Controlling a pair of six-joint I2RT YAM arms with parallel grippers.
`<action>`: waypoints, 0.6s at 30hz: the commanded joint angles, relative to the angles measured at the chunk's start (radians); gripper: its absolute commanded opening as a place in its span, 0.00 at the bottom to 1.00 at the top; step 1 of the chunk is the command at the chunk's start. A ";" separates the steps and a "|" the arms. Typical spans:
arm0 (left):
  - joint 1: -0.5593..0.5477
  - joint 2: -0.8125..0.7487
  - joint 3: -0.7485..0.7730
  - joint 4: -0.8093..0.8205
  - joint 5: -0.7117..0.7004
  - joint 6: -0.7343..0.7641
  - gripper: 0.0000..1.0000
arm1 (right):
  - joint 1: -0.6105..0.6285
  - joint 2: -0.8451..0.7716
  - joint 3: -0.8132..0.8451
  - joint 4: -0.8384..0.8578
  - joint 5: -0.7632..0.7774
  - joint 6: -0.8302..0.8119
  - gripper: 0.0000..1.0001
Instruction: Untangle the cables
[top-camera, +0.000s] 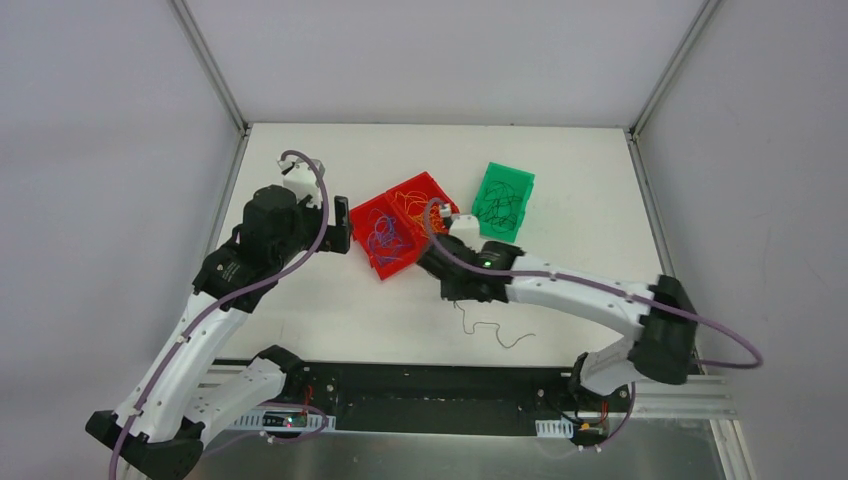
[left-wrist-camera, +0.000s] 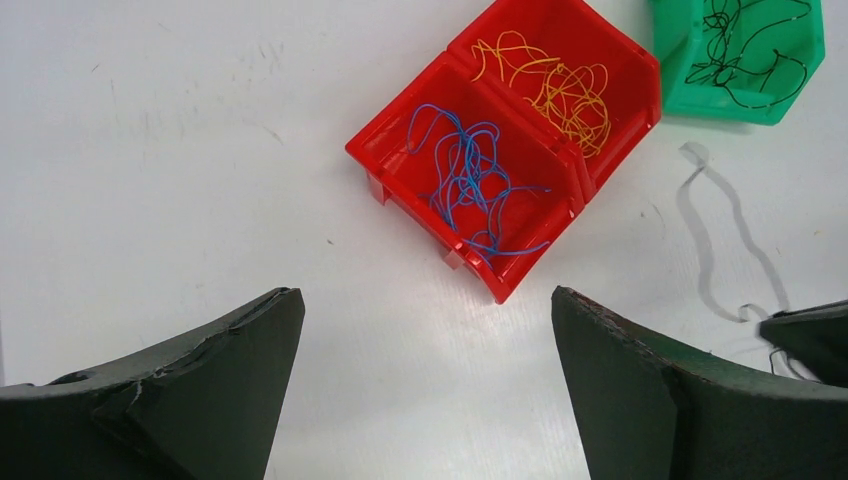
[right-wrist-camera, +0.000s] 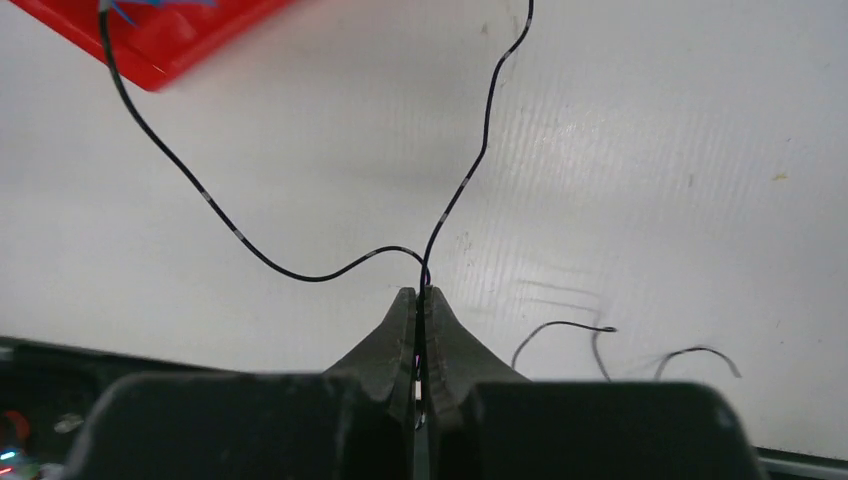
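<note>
My right gripper (right-wrist-camera: 420, 292) is shut on a thin black cable (right-wrist-camera: 470, 170) and holds it well above the white table; its two strands run up and away, one towards the red bin (right-wrist-camera: 150, 45). In the top view this gripper (top-camera: 455, 293) is in front of the red bins, and the held black cable's tail runs from it. My left gripper (left-wrist-camera: 425, 300) is open and empty, near the red bins. Blue cables (left-wrist-camera: 465, 180) lie in one red bin, orange cables (left-wrist-camera: 555, 95) in the other, and black cables (left-wrist-camera: 745, 45) in the green bin.
The two red bins (top-camera: 362, 215) stand side by side mid-table, with the green bin (top-camera: 490, 175) to their right. Parts of the held black cable's tail show by my right gripper. The table's near edge has a black rail (top-camera: 430, 385).
</note>
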 joint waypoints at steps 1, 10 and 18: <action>-0.006 -0.028 -0.025 0.012 -0.026 0.017 0.99 | -0.069 -0.275 -0.038 0.015 -0.003 -0.036 0.00; -0.006 -0.079 -0.081 0.044 -0.010 0.024 0.99 | -0.393 -0.529 -0.068 0.272 -0.383 -0.097 0.00; -0.006 -0.150 -0.151 0.072 -0.011 0.049 0.99 | -0.669 -0.370 0.067 0.429 -0.691 -0.097 0.00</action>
